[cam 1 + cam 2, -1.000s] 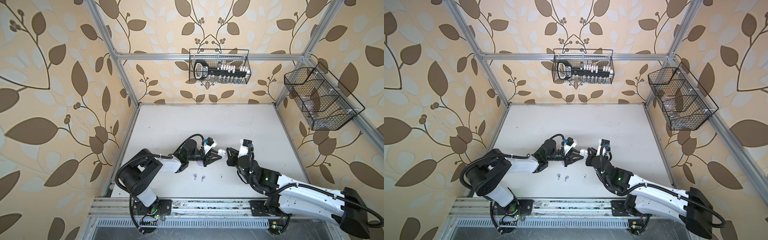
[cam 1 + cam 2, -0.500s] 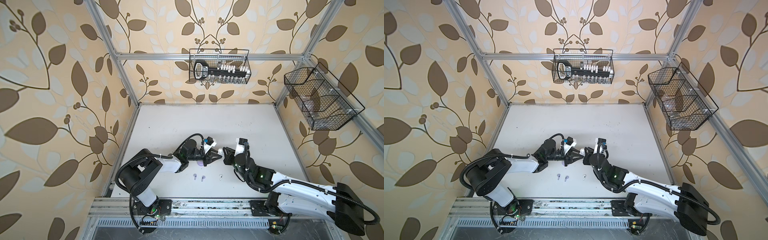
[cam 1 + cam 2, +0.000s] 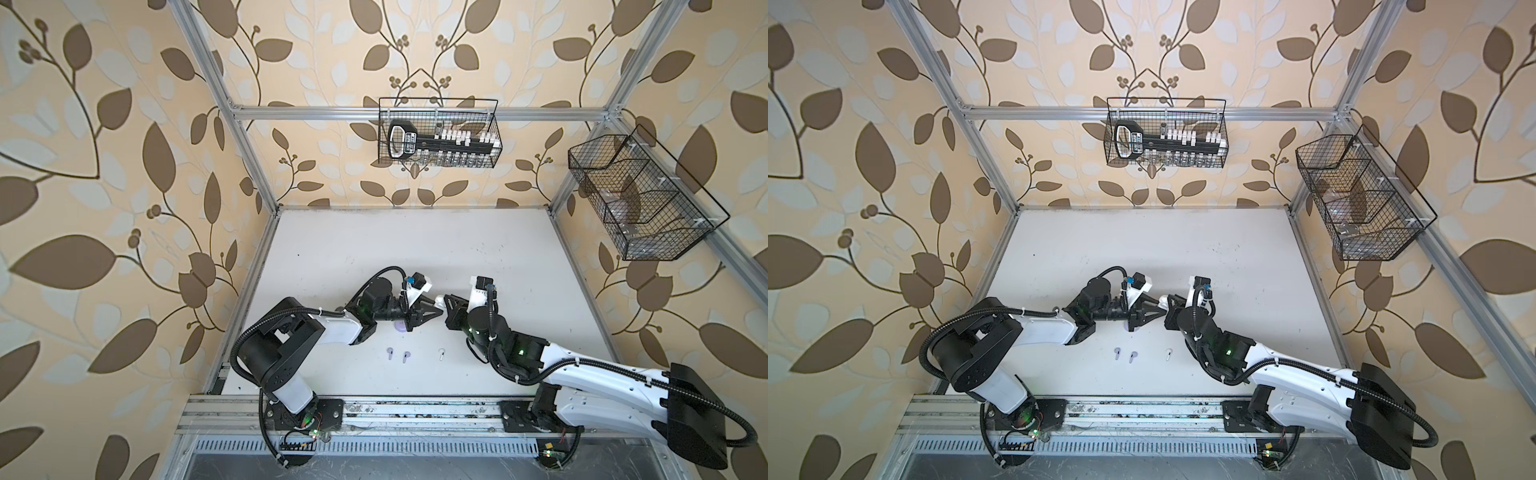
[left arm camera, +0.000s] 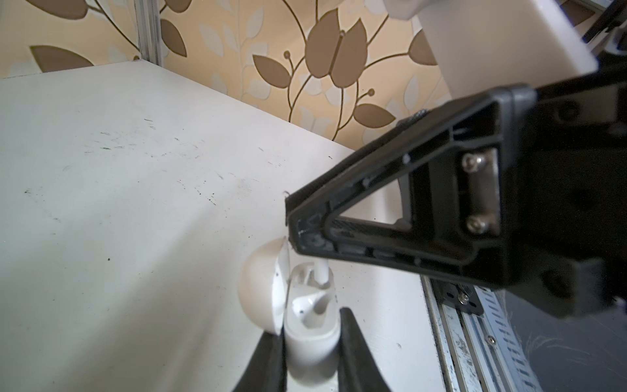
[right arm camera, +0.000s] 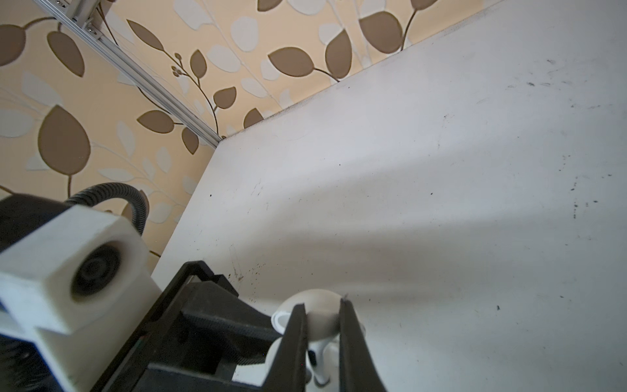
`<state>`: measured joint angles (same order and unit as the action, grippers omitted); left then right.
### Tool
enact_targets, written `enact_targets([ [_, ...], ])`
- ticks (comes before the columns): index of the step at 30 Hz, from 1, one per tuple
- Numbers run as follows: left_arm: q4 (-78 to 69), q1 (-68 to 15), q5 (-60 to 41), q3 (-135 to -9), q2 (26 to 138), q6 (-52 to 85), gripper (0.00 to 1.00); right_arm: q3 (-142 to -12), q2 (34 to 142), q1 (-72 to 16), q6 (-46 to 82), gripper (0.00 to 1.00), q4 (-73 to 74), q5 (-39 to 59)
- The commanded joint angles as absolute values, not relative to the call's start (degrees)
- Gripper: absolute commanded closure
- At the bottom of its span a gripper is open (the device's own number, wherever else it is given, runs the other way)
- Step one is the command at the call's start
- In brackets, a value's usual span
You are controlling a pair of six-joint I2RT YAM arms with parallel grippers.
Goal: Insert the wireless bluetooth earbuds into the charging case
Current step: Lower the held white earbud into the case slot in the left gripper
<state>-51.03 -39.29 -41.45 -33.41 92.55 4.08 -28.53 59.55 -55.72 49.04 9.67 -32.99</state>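
Tightly between right jaws, white earbud [image 5: 319,368]

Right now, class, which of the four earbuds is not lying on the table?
The white earbud pinched in the right gripper at the open white case; two lilac earbuds and the other white earbud lie on the table.

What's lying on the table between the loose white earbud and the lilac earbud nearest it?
Nothing. The table between the white earbud and that lilac earbud is bare; both top views show it.
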Motion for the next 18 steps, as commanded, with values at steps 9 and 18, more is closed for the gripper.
enact_targets([
  [9, -54.52, -38.36, -41.4, -34.82, 91.94, 3.6, 1.0, -27.15, 59.32, -56.8, 50.43, 0.88, 9.51, -33.05],
  [18, -54.68, -37.57, -41.22, -34.79, 91.72, 3.38, 1.0, -26.43, 59.24, -57.3, 51.29, 0.88, 8.7, -32.99],
])
